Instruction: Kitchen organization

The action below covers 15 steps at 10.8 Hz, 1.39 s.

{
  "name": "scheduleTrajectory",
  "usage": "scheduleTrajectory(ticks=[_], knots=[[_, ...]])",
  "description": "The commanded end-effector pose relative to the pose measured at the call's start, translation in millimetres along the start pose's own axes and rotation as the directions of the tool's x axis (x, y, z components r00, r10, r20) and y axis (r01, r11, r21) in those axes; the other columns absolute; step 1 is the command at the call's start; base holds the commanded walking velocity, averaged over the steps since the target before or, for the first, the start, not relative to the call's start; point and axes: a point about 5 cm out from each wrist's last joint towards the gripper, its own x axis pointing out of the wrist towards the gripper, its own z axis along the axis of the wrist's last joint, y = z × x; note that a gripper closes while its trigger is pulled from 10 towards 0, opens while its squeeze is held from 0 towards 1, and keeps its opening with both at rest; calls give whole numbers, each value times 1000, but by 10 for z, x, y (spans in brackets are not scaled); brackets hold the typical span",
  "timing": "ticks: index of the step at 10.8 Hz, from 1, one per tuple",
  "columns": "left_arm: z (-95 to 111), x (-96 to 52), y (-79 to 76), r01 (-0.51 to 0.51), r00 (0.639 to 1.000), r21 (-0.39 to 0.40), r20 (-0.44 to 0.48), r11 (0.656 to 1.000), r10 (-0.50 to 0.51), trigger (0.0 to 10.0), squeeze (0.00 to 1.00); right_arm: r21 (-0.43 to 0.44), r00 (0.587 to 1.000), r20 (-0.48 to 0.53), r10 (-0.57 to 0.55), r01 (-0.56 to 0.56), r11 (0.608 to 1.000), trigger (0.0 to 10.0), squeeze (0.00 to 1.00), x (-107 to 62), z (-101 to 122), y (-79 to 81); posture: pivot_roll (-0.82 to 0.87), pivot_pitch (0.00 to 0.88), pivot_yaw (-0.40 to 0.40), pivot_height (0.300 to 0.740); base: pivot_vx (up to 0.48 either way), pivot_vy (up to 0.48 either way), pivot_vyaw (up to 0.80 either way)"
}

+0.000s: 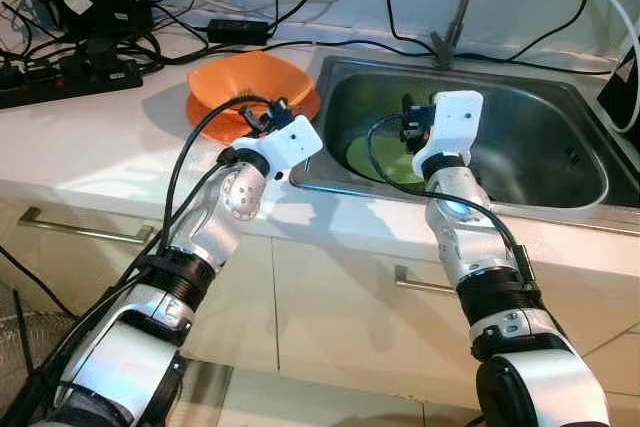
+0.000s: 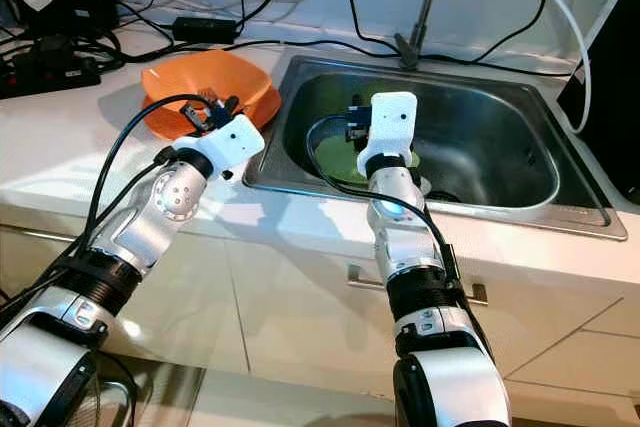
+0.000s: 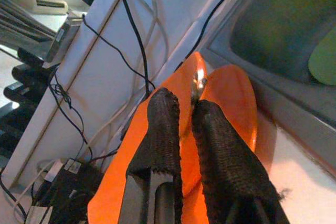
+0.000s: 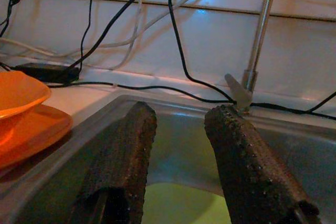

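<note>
left pincer (image 3: 184,129) reaches over the orange bowl (image 1: 252,87), clenched on its rim; right pincer (image 4: 184,156) hangs released above the sink (image 1: 560,127).

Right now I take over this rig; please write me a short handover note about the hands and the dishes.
Left hand: fingers nearly closed, over the orange bowl on the counter beside the sink; grip on the rim not certain.
Right hand: open, holding nothing, above the green plate lying in the sink.
Done: nothing clearly moved.
Left: sort the bowl, the orange plate under it, and the green plate.
</note>
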Motion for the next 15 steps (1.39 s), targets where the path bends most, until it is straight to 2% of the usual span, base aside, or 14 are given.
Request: scheduleTrajectory(ticks=[1,2,3,4,5,6,9,10,15], knots=[[68,46,43,-14,1000,9,20,1000,14,10000,0,4,1000,0,-9,9,1000,10000,0,-8,6,-21,198,22,-35,740,0,0,0],[84,67,47,-11,1000,7,24,1000,11,10000,0,3,1000,0,-13,13,1000,10000,0,-8,6,-32,198,22,-36,740,0,0,0],[90,76,47,-10,1000,-4,27,1000,10,10000,404,2,1000,-1,-14,14,1000,10000,0,-8,9,-32,196,21,-34,740,0,0,0],[95,82,51,-12,1000,-5,29,1000,12,10000,1000,3,1000,-1,-14,14,1000,10000,0,-7,11,-32,197,21,-34,740,0,0,0],[87,91,54,-10,1000,17,22,1000,10,10000,1000,3,1000,-1,-15,15,1000,10000,0,-7,11,-33,197,20,-33,740,0,0,0],[85,93,54,-9,1000,20,22,1000,9,10000,0,3,1000,-1,-15,15,1000,10000,0,-8,10,-33,199,20,-34,740,0,0,0],[72,110,69,-8,1000,24,21,1000,8,9961,0,3,1000,-1,-14,14,1000,10000,0,-9,10,-28,198,19,-32,740,0,0,0],[79,114,62,-5,1000,20,28,1000,5,0,0,3,1000,-3,-16,16,1000,10000,0,-10,3,-31,199,18,-32,740,0,0,0],[84,116,53,-1,999,21,39,1000,0,0,0,2,1000,-6,-19,19,1000,10000,0,-7,0,-34,200,19,-33,740,0,0,0]])
